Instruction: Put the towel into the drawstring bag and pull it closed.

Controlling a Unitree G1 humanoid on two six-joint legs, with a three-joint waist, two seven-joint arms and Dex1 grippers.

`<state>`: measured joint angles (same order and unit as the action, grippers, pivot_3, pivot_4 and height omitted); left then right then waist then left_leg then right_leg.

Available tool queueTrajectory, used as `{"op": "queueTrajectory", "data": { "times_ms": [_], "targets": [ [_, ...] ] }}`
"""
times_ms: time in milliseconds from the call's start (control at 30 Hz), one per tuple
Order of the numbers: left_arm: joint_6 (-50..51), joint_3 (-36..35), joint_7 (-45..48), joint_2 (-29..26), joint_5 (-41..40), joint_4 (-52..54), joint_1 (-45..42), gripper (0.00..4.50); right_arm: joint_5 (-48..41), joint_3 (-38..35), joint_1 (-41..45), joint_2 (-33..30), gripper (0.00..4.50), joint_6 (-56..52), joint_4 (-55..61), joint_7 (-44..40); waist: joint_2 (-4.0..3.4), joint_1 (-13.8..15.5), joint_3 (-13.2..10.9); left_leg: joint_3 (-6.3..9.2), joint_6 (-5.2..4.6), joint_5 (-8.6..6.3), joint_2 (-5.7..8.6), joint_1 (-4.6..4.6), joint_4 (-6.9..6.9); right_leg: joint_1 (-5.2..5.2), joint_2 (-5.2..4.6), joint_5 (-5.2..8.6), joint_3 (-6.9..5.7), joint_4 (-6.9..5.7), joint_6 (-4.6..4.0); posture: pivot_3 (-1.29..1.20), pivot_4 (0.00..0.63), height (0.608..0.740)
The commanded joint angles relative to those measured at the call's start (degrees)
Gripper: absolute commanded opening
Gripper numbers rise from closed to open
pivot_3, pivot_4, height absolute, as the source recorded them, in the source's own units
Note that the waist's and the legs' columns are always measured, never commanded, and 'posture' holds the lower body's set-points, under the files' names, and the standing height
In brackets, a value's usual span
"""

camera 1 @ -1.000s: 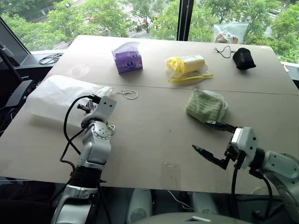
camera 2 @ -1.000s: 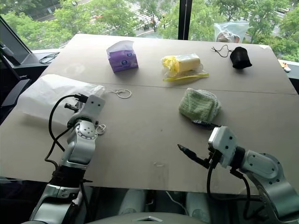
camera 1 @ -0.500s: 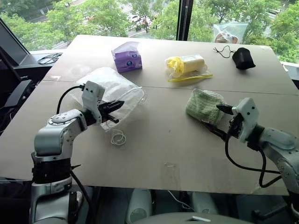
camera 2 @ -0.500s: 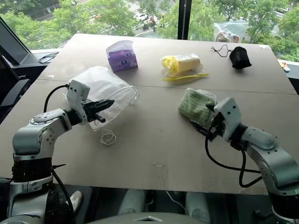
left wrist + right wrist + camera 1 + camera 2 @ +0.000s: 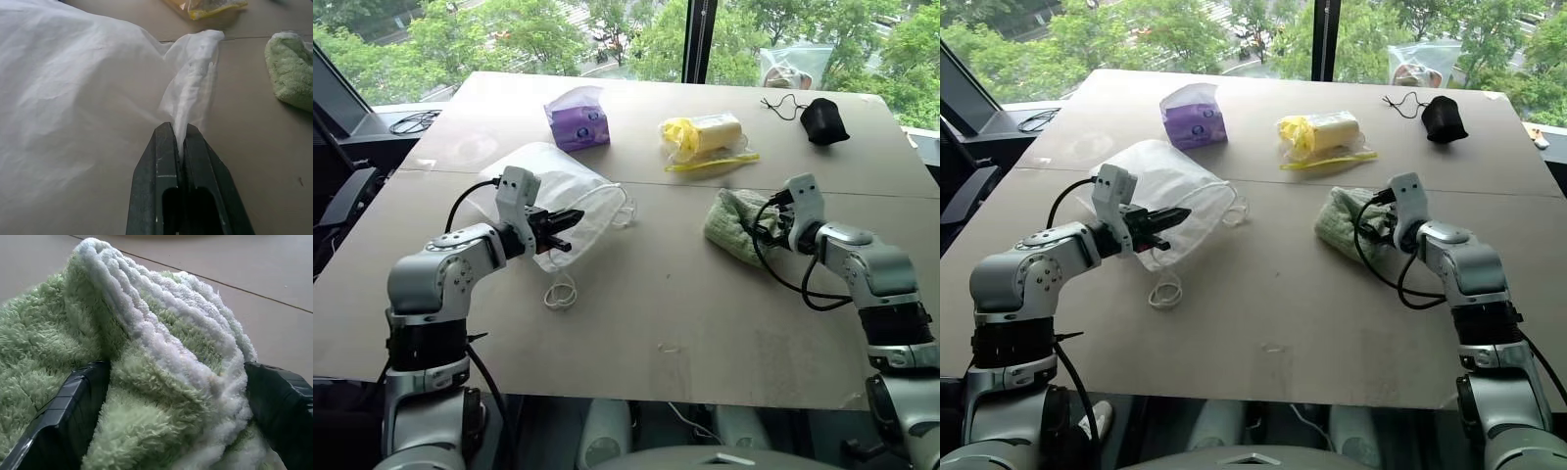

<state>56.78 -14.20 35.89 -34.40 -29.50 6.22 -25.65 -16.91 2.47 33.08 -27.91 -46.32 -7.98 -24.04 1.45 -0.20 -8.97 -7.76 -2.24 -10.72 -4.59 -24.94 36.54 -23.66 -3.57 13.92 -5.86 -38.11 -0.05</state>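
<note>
1. Bare table [image 5: 656, 294] between the drawstring bag [image 5: 558, 186] at 9 o'clock and the towel [image 5: 734, 223] at 3 o'clock: open passage.
2. Cord loop [image 5: 560, 292] lies at 7 o'clock.
3. Tissue pack [image 5: 578, 117] and yellow packet [image 5: 707, 137] stand toward 12 o'clock.

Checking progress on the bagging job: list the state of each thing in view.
Bag: on the table, rim pinched and lifted by left gripper.
Towel: on the table, outside the bag, straddled by open right gripper.
Drawstring loop: slack on the table.
Black pouch: at the far corner.
</note>
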Motion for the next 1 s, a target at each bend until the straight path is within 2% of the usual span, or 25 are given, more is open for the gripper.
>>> {"op": "queueTrajectory", "data": {
  "times_ms": [33,167,367,400,433,633,700,900,1000],
  "targets": [
    [0.48,-2.44,-2.08,0.64,-2.04,4.47,0.73,0.05,6.72,7.09,-0.32,-0.09,4.5,4.95,-8.17,-2.33,0.12,-0.47,0.08,0.0,-0.01,0.0,0.0,0.05,0.0,0.05,0.0,0.0,0.0,0.0,0.0,0.0,0.15,0.74],
    [2.37,-4.73,-4.15,1.39,-4.72,7.25,1.6,0.05,10.16,11.06,-0.83,0.69,4.5,11.2,-12.13,-6.04,0.4,-1.02,0.31,0.01,-0.21,-0.13,-0.13,0.27,0.0,0.21,-0.01,0.11,0.03,-0.01,0.19,0.0,0.15,0.74],
    [4.43,-5.06,-4.68,0.7,-6.89,8.12,2.62,0.05,10.79,10.62,-4.47,0.62,4.5,11.49,-6.58,-8.96,0.44,-0.77,0.64,0.04,-0.17,-0.15,-0.27,0.37,0.05,0.27,-0.13,0.11,-0.01,-0.09,0.18,0.0,0.15,0.74],
    [4.64,-4.9,-4.68,0.9,-7.25,7.79,2.6,0.0,10.35,10.15,-5.59,0.68,4.0,11.42,-4.84,-9.19,0.44,-0.74,0.66,0.04,-0.17,-0.14,-0.28,0.35,0.05,0.26,-0.12,0.11,-0.01,-0.09,0.17,0.0,0.15,0.74],
    [4.52,-5.22,-4.62,1.45,-7.91,7.34,2.56,0.0,9.96,9.77,-6.49,0.8,3.76,10.92,-3.26,-9.3,0.44,-0.65,0.66,0.05,-0.17,-0.14,-0.28,0.35,0.04,0.26,-0.12,0.09,-0.01,-0.09,0.13,0.0,0.15,0.74],
    [3.9,-2.34,-4.67,1.99,-7.4,4.46,0.43,0.0,7.83,6.0,-10.12,1.48,0.71,8.86,5.0,-8.22,0.43,-0.39,0.66,0.08,-0.01,-0.11,-0.25,0.23,-0.01,0.23,-0.12,0.03,-0.07,0.0,0.0,0.0,0.15,0.74],
    [3.8,-1.54,-4.36,2.29,-7.53,3.93,-0.18,0.0,5.06,3.18,-10.5,3.07,0.02,8.49,8.25,-8.1,0.43,-0.25,0.65,0.11,-0.04,-0.13,-0.23,0.19,-0.01,0.23,-0.11,0.04,-0.12,0.04,0.03,0.0,0.15,0.74],
    [3.75,-0.61,-3.36,3.03,-7.98,1.89,-0.67,0.0,-7.17,-1.66,-13.43,7.7,0.02,6.65,24.35,-11.92,0.21,-0.85,0.45,0.09,-0.12,-0.17,-0.26,0.14,-0.09,0.11,-0.07,0.06,-0.01,0.05,0.06,0.0,0.15,0.74],
    [3.37,0.57,-2.69,2.53,-7.5,1.84,-0.73,0.0,-10.58,-0.31,-14.65,7.46,0.02,3.9,31.0,-13.08,-0.09,-0.65,0.26,0.08,-0.11,-0.17,-0.3,0.13,-0.11,0.05,0.0,0.07,0.02,0.02,0.08,0.0,0.15,0.74]
  ]
}}
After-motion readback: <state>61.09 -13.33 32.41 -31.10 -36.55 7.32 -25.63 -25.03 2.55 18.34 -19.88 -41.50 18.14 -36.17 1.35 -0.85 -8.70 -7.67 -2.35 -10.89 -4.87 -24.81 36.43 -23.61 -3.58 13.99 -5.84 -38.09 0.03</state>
